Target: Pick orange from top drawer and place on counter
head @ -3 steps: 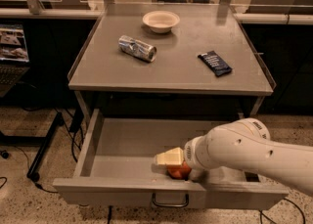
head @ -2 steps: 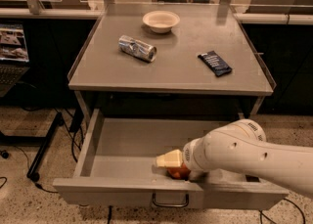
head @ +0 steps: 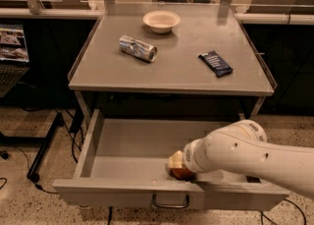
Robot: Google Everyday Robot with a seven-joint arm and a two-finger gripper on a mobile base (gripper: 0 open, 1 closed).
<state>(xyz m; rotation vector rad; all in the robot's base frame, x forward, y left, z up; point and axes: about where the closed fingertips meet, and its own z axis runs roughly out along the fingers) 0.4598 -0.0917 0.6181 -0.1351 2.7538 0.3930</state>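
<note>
grey metal top drawer (head: 130, 145) stands pulled open so i can reach in. my gripper (head: 175, 165) is pressed down over the orange (head: 181, 173) by the front wall; whether it has clamped, i cannot tell. the counter (head: 181, 69) above has room.

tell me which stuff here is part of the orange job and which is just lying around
Job: orange in the open top drawer, near its front; counter; gripper, down in the drawer at the orange.
Lying about: white bowl, silver can, dark packet, all on the counter.
</note>
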